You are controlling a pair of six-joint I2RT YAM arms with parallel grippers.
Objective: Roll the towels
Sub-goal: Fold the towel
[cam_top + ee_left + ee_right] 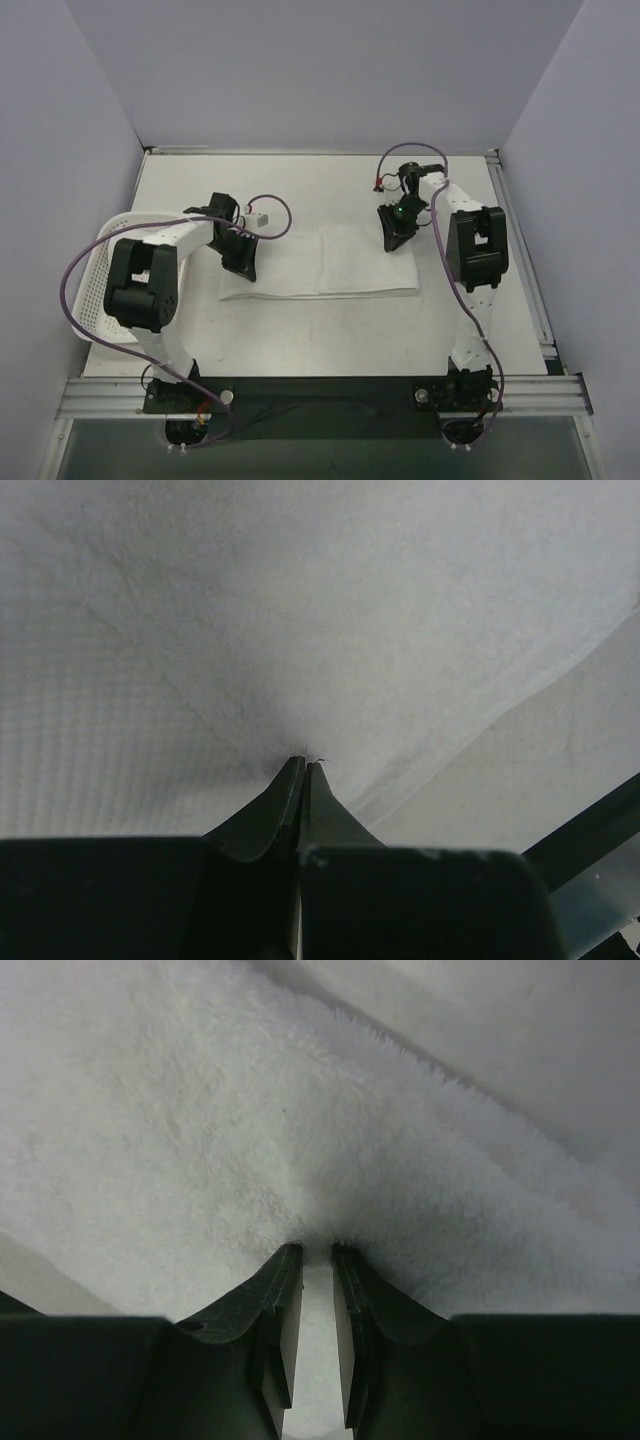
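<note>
As the rolling of the towels is only just beginning, the left gripper (303, 765) is pinching shut on a white terry towel (330, 262). Its two dark fingers (270, 810) are meeting tip to tip, and creases in the cloth are running in toward them. The right gripper (318, 1250) is pressing into the pile with its jaws drawn to a narrow slit. Cloth is bunching at the tips, but whether a fold is actually caught there cannot be told.

The towel is lying flat and unrolled on the table (330, 340), just beside the white perforated basket (95, 270), with its length running away from the basket. The left gripper is working the end nearest the basket, while the right gripper is standing at the end farthest from it.

No turn of cloth is showing anywhere, so the step in hand appears to be taking hold before the first fold-over. The next move is probably calling for both grippers to open and let go, with the basket-side end not yet carried over onto the towel. That edge needs to stay square so the roll starts tight. The far end needs holding down so the cloth is not sliding along with it.
</note>
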